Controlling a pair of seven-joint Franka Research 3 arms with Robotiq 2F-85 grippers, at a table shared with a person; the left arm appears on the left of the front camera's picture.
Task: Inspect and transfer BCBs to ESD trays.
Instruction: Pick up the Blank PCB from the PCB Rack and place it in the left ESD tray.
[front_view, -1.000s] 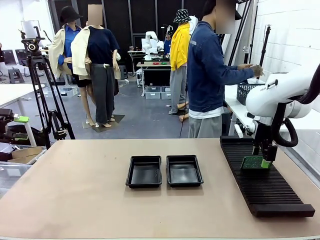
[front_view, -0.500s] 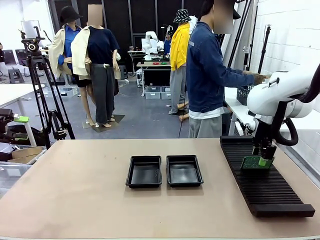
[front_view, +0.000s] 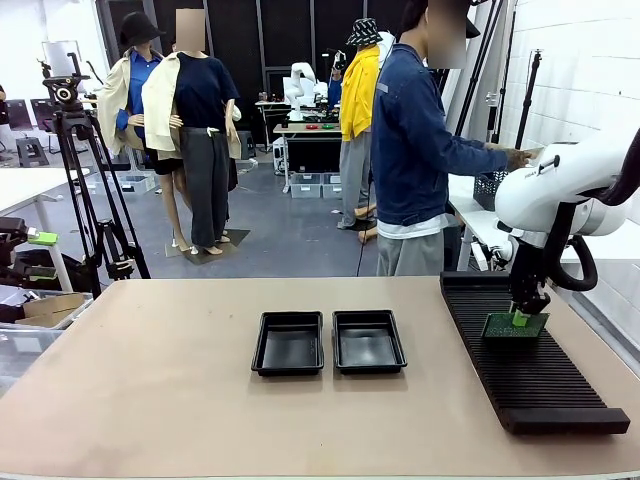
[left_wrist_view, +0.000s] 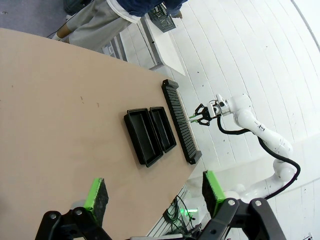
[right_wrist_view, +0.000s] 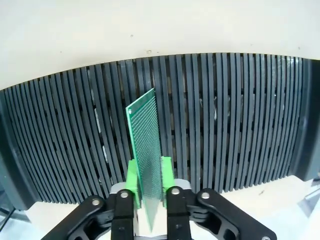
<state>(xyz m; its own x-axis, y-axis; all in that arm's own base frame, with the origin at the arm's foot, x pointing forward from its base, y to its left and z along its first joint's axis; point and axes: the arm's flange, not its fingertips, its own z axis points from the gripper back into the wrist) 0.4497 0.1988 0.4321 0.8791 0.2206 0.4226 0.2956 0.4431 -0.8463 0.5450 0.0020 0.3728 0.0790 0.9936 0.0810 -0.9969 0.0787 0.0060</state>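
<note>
A green BCB stands on edge in the long black slotted rack at the table's right. My right gripper comes down on its top edge. In the right wrist view the green pads press both faces of the speckled BCB, so the right gripper is shut on it. Two black ESD trays lie side by side, bare, at mid-table. My left gripper hangs open high above the table's left part, far from the trays.
A person stands beyond the table's far right edge, one hand reaching toward a dark mesh basket on a side table. A camera tripod stands off the table at the far left. The wide tan tabletop surrounds the trays.
My right gripper's fingers have shut on the BCB standing in the rack. The person's hand has reached farther right. The left gripper has not moved.
</note>
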